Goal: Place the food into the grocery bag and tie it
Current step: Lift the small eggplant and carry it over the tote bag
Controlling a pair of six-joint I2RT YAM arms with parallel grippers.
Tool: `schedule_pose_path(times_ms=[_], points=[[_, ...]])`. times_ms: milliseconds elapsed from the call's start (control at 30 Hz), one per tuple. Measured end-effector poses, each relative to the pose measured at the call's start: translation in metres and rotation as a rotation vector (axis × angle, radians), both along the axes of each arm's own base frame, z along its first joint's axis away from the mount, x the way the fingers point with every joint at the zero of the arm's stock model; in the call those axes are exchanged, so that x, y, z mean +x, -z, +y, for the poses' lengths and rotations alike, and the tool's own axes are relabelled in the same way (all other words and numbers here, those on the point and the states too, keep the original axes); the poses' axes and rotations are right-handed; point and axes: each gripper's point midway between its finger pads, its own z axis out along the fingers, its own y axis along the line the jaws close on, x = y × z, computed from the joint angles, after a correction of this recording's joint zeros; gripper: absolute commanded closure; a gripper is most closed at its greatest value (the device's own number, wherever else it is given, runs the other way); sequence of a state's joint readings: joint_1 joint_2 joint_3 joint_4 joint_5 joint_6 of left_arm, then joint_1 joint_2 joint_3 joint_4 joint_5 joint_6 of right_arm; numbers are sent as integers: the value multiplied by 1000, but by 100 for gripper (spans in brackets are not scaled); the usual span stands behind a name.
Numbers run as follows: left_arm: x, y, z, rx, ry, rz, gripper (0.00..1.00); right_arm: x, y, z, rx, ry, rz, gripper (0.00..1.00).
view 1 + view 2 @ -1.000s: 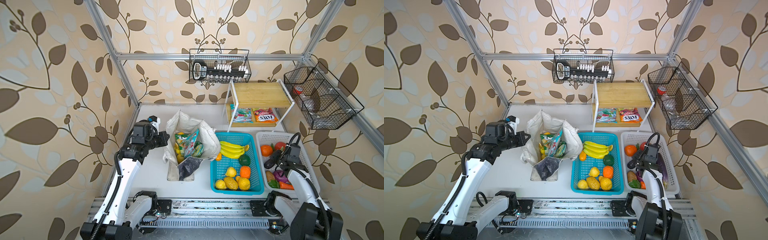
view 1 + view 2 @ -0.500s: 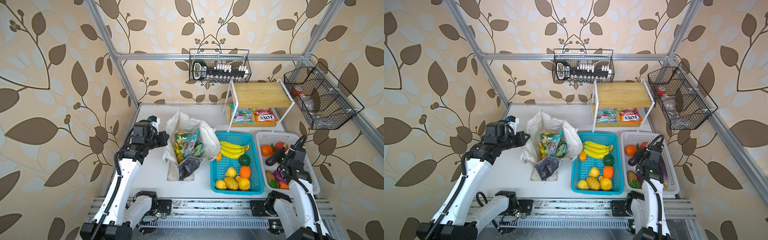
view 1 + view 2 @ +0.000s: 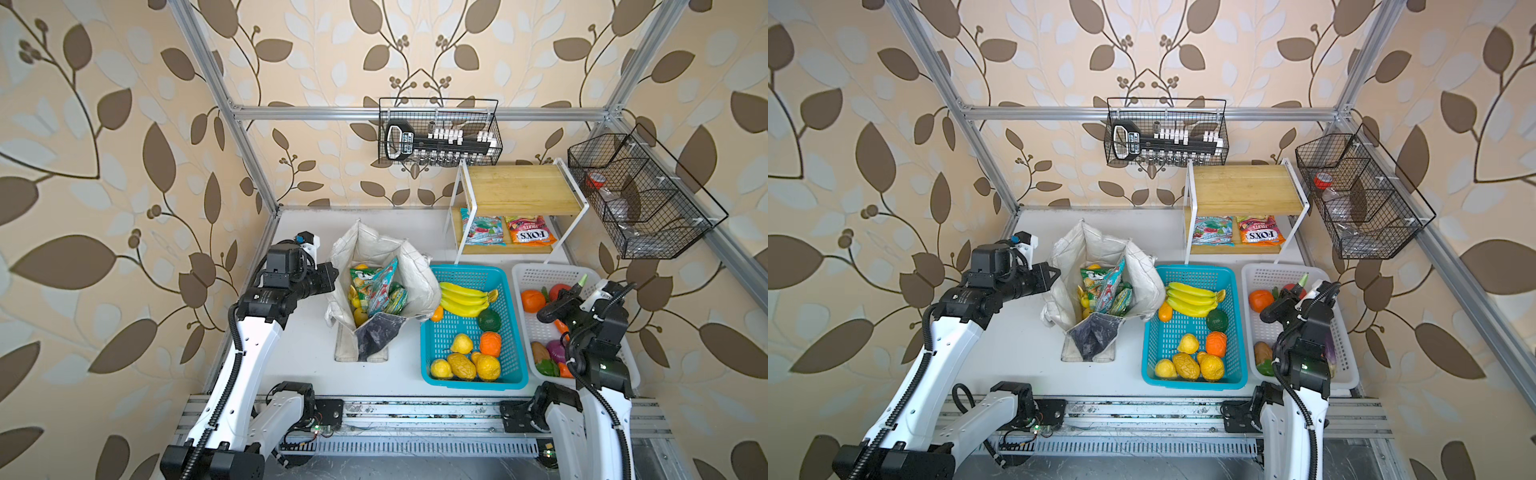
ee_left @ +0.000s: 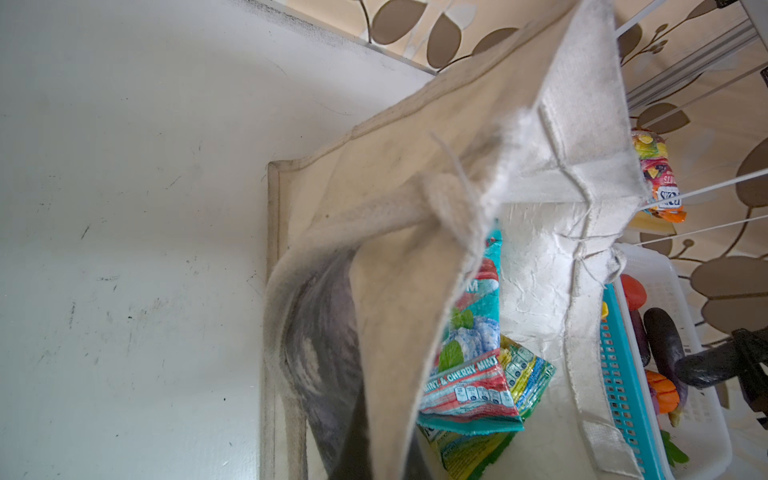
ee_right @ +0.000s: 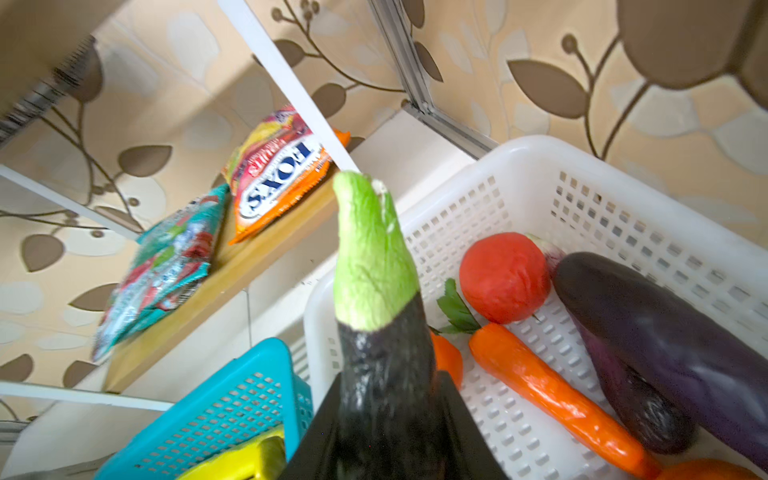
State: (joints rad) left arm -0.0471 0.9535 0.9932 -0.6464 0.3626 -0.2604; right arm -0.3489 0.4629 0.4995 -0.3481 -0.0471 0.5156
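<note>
The off-white grocery bag (image 3: 415, 266) (image 3: 1142, 274) stands open left of centre, its dark marbled print (image 4: 324, 353) folded outward. Inside lie glossy snack packets (image 3: 380, 286) (image 4: 469, 374) and yellow fruit (image 3: 357, 299). My left gripper (image 3: 332, 276) (image 3: 1054, 272) is shut on the bag's left rim and holds it up. Above the white basket, my right gripper (image 3: 565, 303) (image 5: 386, 390) is shut on a dark eggplant with a green stem (image 5: 374, 270) (image 3: 1304, 279). A banana bunch (image 3: 463, 297) and an orange (image 3: 490, 343) lie in the blue basket. A carrot (image 5: 552, 390) lies in the white one.
The blue basket (image 3: 473, 384) stands right of the bag, and the white basket (image 3: 540, 270) right of that holds a tomato (image 5: 503, 276) and another eggplant (image 5: 665, 332). A wooden shelf (image 3: 523, 189) at the back has two snack packets (image 3: 530, 235) under it. Wire baskets (image 3: 644, 199) hang on the walls.
My right arm has risen out of the white basket with the eggplant in its jaws. The left arm and the bag have stayed still.
</note>
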Motion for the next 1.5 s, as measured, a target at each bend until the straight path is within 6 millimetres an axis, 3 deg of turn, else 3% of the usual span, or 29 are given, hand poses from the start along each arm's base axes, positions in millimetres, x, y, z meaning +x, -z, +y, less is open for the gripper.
schedule_pose_path(times_ms=[133,467,600,800,1000,1500], points=[[1,1,0,0,0,5,100,6,-24,23,14,-90,-70,75],[1,2,0,0,1,5,100,15,-99,115,-5,-419,-248,75],[2,2,0,0,1,7,100,19,-116,152,17,-538,-294,75],[3,3,-1,-2,3,8,100,23,-131,219,43,-722,-318,75],[4,3,-1,-3,4,6,100,29,-130,277,52,-838,-312,75],[4,0,-8,-31,37,2,100,57,-118,382,68,-983,-276,75]])
